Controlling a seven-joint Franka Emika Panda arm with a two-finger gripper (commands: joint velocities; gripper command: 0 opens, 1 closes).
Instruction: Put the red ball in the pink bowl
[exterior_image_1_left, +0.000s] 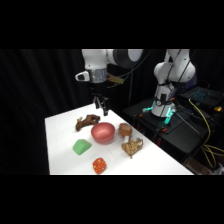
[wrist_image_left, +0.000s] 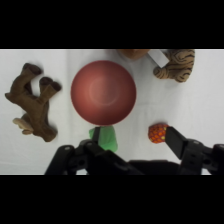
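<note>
**End effector above counter, ball not in bowl**

Side view, left to right: a green block lies near the counter's left part. A brown plush animal lies behind it, touching or just beside the bowl. The ball rests on the counter in front of the bowl, near the front edge, apart from it. A small brown cup stands just right of the bowl; a striped plush toy lies in front of the cup.

The end effector hangs above the counter near the bowl's front side, touching nothing. In the wrist view its fingers stand apart, released, with nothing between them; the ball lies just beside the right finger. The bowl is empty.
</note>
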